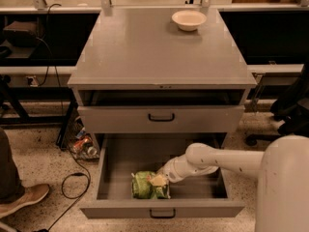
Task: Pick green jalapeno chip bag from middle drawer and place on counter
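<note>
The green jalapeno chip bag (146, 186) lies crinkled on the floor of the pulled-out middle drawer (116, 166), near its front wall and left of centre. My white arm reaches in from the right. My gripper (160, 180) sits at the bag's upper right corner, touching or just over it. The bag rests on the drawer floor. The counter (145, 47) is the flat grey top of the cabinet, above and behind the drawer.
A white bowl (189, 19) stands at the back right of the counter. A shut drawer with a black handle (161, 117) overhangs the open one. A person's shoe (21, 199) and cables (72, 178) are on the floor at left. My white base (285, 187) is at right.
</note>
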You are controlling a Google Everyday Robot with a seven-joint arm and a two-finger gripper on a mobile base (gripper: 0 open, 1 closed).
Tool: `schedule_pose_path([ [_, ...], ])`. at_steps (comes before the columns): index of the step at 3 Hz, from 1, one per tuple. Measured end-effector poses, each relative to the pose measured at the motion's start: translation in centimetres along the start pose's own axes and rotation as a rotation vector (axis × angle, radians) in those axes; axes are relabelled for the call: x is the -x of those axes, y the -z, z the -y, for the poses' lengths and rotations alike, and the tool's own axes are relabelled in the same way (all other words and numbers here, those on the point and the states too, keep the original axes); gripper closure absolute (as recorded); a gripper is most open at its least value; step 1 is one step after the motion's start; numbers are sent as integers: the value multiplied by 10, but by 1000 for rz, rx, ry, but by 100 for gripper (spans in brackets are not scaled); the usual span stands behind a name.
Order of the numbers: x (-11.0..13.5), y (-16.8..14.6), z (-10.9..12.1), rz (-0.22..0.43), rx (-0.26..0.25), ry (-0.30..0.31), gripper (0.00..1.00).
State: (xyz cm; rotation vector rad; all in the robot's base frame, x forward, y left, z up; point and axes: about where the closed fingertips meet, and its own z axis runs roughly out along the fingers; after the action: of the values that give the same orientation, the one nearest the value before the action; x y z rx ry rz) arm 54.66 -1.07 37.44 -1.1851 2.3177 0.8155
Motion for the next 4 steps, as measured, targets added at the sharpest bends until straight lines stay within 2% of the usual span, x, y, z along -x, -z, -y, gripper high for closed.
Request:
schedule_pose_path([
  [1,17,31,0,125,58,-14,96],
  [2,38,94,-2,286,98,10,100],
  [3,38,181,-7,457,93,35,100],
  [4,37,174,-6,443,93,30,100],
])
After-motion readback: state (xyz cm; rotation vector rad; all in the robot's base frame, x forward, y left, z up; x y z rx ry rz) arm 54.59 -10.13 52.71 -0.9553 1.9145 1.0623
